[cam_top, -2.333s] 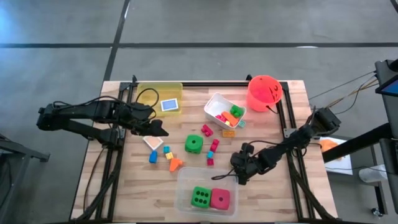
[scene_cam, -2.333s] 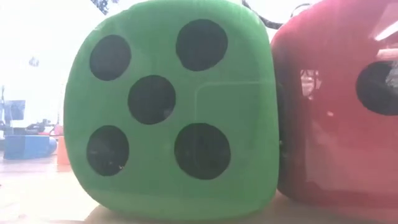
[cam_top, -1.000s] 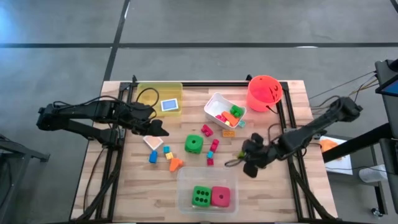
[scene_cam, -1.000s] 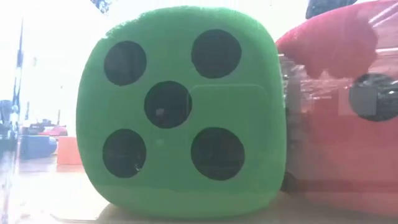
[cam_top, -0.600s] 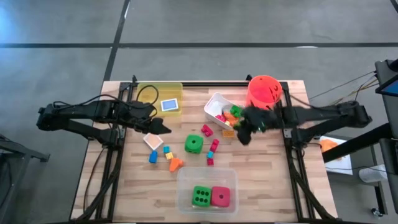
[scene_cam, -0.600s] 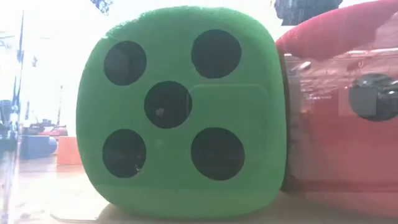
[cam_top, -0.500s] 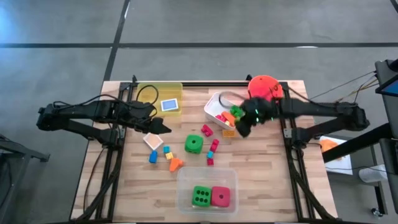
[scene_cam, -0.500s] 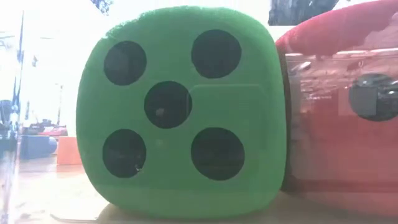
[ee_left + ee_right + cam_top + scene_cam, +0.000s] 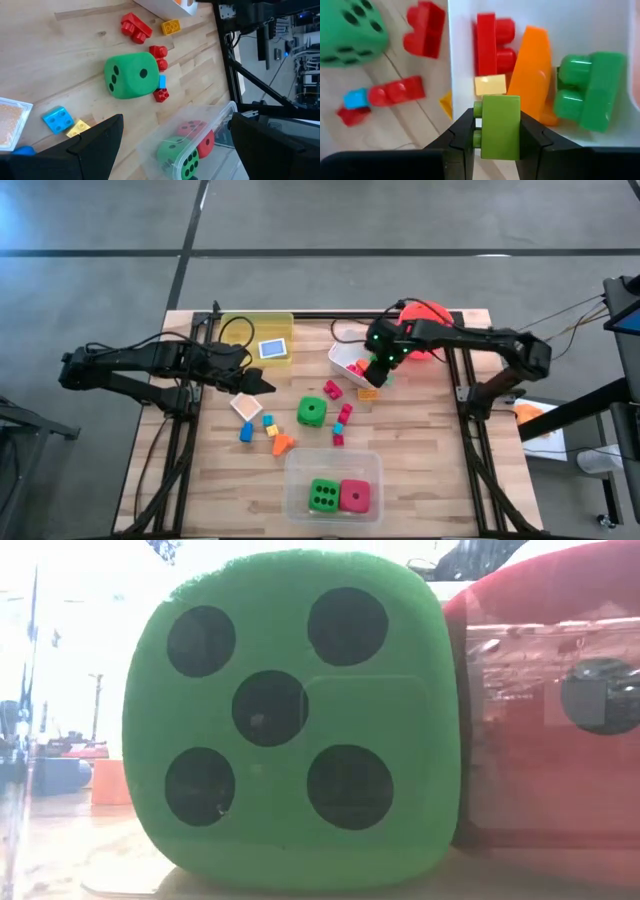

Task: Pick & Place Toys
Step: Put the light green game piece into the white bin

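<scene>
Gripping green block [image 9: 500, 125], right gripper [image 9: 378, 361] over white tub [image 9: 345, 345]; block hidden in high view. Left gripper [image 9: 170, 137] wide open, empty. Low view blocked by green die [image 9: 290, 720]

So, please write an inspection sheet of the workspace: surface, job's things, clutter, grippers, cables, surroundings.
Surface: wooden table.
Job's things: white tub holds blocks; clear tub holds two dice; loose green die and small blocks on the table.
Clutter: yellow tub, orange bucket.
Grippers: right gripper shut on light green block over the white tub; left gripper open, waiting by beige tile.
Cables: black cable across the yellow tub.
Surroundings: grey floor.
</scene>
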`<action>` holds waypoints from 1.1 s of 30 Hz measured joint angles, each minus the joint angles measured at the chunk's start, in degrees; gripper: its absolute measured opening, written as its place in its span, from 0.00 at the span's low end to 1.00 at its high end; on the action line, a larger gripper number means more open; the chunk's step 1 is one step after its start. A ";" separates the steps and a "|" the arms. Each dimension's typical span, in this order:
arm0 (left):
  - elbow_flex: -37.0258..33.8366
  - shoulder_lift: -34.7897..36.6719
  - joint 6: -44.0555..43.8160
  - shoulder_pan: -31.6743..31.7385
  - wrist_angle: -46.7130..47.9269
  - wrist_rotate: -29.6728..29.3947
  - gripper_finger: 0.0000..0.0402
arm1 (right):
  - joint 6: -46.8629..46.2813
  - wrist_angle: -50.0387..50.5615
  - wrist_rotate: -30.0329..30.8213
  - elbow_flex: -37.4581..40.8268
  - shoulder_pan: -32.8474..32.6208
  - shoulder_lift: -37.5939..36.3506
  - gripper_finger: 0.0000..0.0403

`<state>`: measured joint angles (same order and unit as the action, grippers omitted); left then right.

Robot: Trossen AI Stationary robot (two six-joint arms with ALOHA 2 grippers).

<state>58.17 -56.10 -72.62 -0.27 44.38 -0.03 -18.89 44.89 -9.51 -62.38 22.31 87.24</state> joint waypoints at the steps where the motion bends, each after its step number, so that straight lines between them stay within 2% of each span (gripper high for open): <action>1: 0.00 0.00 0.02 0.00 0.02 -0.02 0.88 | 0.80 -0.18 0.13 0.36 -0.03 0.74 0.21; 6: 0.00 0.00 -0.13 0.00 0.02 -0.02 0.88 | 3.85 -1.91 0.68 2.27 -0.01 3.51 0.21; 16: 0.00 0.01 0.04 0.00 0.02 -0.46 0.88 | 9.94 -5.49 5.64 3.85 -0.42 5.60 0.21; 33: 0.00 0.00 0.46 0.00 0.07 -0.66 0.88 | 11.81 -6.13 6.65 3.99 -0.67 6.65 0.21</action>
<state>58.17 -56.09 -72.16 -0.27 44.45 -0.69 -7.07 38.76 -2.85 -58.39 21.65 93.89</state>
